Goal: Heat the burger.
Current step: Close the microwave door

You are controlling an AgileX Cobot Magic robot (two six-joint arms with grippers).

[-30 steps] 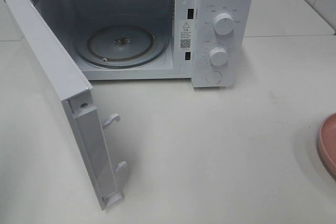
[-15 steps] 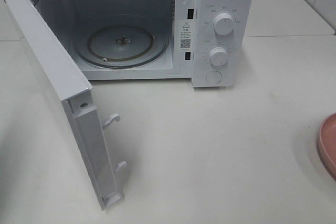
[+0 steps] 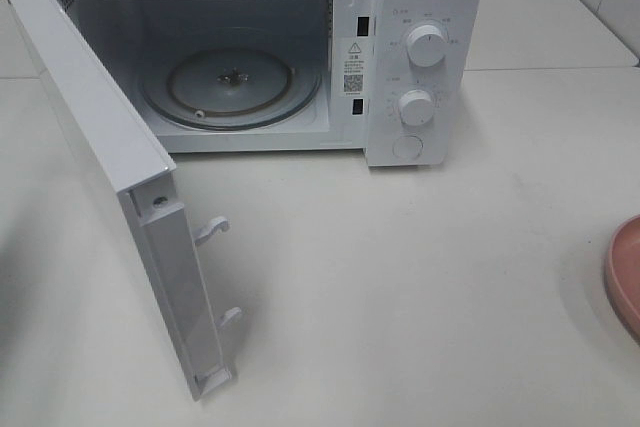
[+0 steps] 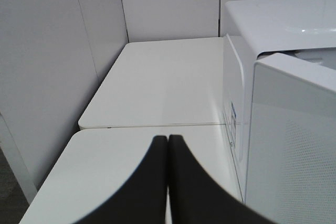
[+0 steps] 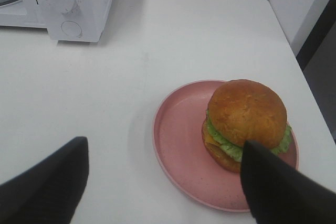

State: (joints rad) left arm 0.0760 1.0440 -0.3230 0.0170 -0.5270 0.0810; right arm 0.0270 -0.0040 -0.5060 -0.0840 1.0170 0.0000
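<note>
Both tools idle: left tool (image 4: 168,145) now fully closed on nothing; right tool (image 5: 163,182) open above table, short of the plate; pink plate (image 3: 625,277) unmoved; microwave (image 3: 420,57) door unchanged.

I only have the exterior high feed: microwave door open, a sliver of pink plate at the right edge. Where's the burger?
Observer: The burger sits on the pink plate, toward one side of it rather than centred; the right wrist view shows it whole.
Operator: Is the right gripper on it yet?
Observer: No. The right gripper is open, its fingers spread, above the table short of the plate, holding nothing.
Operator: And the left one?
Observer: The left gripper is shut and empty, beside the microwave's outer side.
</note>
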